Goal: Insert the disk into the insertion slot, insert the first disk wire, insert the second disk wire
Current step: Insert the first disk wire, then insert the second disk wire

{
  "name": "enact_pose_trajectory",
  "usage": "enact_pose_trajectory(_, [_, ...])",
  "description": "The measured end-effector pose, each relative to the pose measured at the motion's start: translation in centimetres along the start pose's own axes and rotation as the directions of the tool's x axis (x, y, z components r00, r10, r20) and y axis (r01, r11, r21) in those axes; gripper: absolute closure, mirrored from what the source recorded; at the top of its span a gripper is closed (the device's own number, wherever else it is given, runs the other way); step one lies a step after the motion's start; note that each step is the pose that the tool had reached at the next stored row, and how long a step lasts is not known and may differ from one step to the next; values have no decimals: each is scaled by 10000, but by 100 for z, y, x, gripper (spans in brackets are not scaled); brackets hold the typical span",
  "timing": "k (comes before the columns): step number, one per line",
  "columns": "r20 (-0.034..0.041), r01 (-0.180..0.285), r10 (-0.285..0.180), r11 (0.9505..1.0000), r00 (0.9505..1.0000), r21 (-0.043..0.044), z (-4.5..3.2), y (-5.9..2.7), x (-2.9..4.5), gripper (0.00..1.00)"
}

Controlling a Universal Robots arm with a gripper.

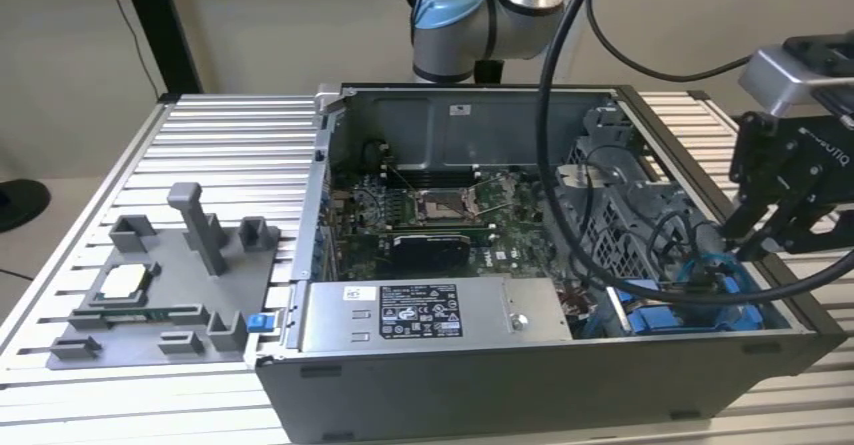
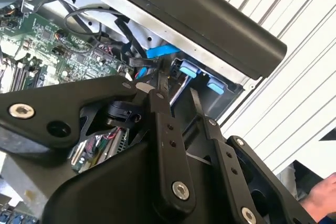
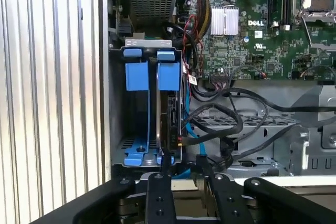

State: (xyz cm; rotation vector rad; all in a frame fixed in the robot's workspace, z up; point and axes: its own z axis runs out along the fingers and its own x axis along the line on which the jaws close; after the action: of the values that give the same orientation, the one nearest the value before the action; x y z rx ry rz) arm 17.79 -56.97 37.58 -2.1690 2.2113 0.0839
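Note:
The disk [image 3: 171,111] stands on edge in the insertion slot [image 3: 116,103], its blue caddy tabs [image 3: 168,74] beside a second blue fitting [image 3: 137,74]. In the exterior view the bay with the blue caddy [image 1: 674,317] is at the case's near corner on the exterior view's right. My gripper [image 3: 185,169] hovers over the end of the disk, open, fingers apart, and nothing shows between them. One fingertip [image 3: 164,161] is close to the disk's end. A thin blue wire [image 2: 157,51] and black wires [image 3: 231,124] run beside the bay. The gripper [image 1: 731,248] hangs just above the bay.
The open computer case [image 1: 307,165] lies on a ribbed aluminium table [image 1: 227,145]. The grey power supply box [image 1: 414,315] sits next to the bay, with the motherboard [image 1: 441,215] behind it. A grey fixture plate [image 1: 160,285] lies on the exterior view's left. A hand [image 2: 320,198] shows beside the table.

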Motion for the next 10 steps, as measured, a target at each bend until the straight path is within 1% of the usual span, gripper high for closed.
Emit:
enact_pose_trajectory(2, [14, 95, -95, 10000, 10000, 11, -1, -11, -1, 0])
enact_pose_trajectory(4, [36, 179, -179, 9998, 9998, 106, 1, -14, -1, 0])
enact_pose_trajectory(5, [62, 217, -218, 9996, 9997, 161, 4, -16, 0, 0])
enact_pose_trajectory(6, [112, 251, -253, 9995, 9996, 208, 6, -18, 0, 0])
enact_pose_trajectory(7, [184, 281, -286, 9993, 9994, 241, 6, -21, 0, 0])
enact_pose_trajectory(9, [308, 323, -331, 9991, 9990, 256, 12, -23, 0, 0])
enact_pose_trajectory(10, [324, 345, -353, 9991, 9989, 256, 22, -23, 1, 0])
